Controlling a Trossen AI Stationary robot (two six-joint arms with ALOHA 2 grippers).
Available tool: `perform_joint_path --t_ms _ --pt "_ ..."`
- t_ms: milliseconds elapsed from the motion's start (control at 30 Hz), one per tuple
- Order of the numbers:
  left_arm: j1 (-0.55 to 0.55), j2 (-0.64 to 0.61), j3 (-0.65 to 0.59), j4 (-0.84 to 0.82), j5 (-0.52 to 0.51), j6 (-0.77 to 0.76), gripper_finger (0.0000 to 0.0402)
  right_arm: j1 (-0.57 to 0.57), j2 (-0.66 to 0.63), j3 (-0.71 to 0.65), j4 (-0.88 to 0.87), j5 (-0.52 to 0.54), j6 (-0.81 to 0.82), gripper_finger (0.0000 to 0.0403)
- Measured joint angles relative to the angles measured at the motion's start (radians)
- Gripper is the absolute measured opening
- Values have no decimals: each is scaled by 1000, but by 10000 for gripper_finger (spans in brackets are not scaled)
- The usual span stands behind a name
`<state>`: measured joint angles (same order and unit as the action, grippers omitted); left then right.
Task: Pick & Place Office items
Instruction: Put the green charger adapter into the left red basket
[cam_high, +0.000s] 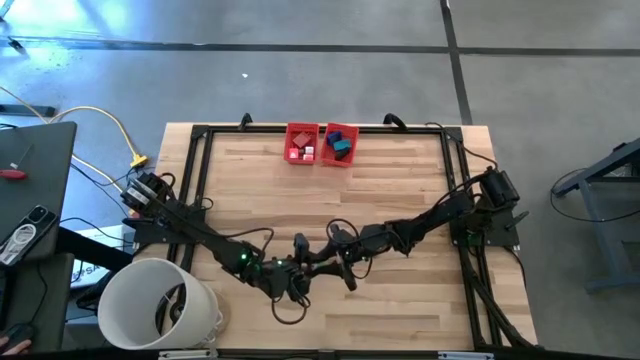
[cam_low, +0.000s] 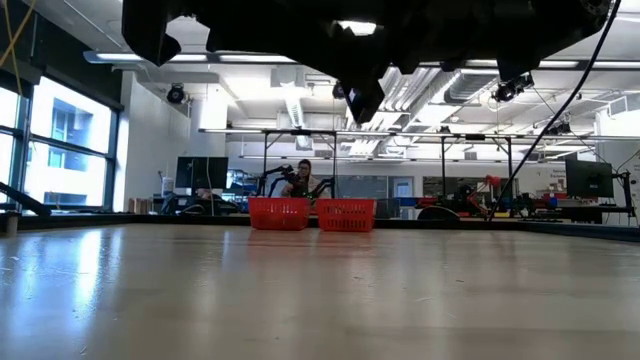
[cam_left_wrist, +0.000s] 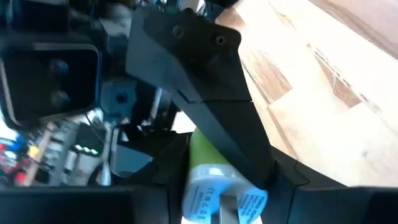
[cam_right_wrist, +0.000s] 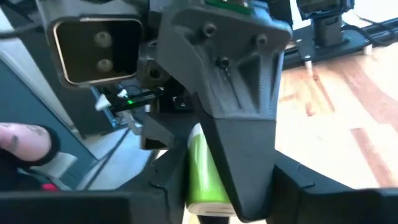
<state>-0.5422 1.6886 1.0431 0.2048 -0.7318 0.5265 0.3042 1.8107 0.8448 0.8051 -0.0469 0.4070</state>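
Mid-air handover: both the left gripper and right gripper clamp a green glue stick; next, one must release.

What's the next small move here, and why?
Probably ease the right hand off the green stick, once the left hand has it firmly. Both hands meet at the stick above the table's near middle, which looks like a handover; the red bins sit at the far edge.

A robotics lab: workbenches, monitors, exposed ceiling ducts.
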Motion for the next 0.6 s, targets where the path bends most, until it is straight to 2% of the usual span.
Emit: perform_joint_path --t_ms 133,300,433,600 --pt "0 0 0 -2 6 -79 127 0 0 0 -3 5 -15 176" --pt "-9 0 0 -6 3 -169 127 0 0 0 -4 5 -14 199" --pt "-9 0 0 -20 12 -184 127 4 0 0 -27 57 -11 224" --pt "-8 0 0 -50 27 -221 127 3 0 0 -46 83 17 274"
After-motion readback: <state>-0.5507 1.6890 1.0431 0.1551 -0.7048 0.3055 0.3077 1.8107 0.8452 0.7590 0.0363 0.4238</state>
